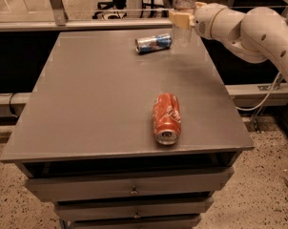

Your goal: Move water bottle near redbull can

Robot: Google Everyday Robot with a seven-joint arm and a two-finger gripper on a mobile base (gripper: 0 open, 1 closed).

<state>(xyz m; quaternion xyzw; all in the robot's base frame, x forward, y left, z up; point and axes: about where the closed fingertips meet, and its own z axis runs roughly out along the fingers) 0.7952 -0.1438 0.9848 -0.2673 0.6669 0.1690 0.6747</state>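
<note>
The water bottle (183, 6) is clear with a white cap and stands upright at the table's far right edge. My gripper (181, 19) reaches in from the right on a white arm (249, 27), with its beige fingers (177, 18) shut around the bottle's middle. The redbull can (153, 43), silver and blue, lies on its side just left of the bottle's base, a small gap apart. I cannot tell whether the bottle's base touches the table (96, 94).
A fatter red-orange soda can (167, 118) lies on its side near the table's front right. Drawers (129, 187) sit under the tabletop. A rail (87, 23) runs behind the table's far edge, and a cable (263, 99) hangs at the right.
</note>
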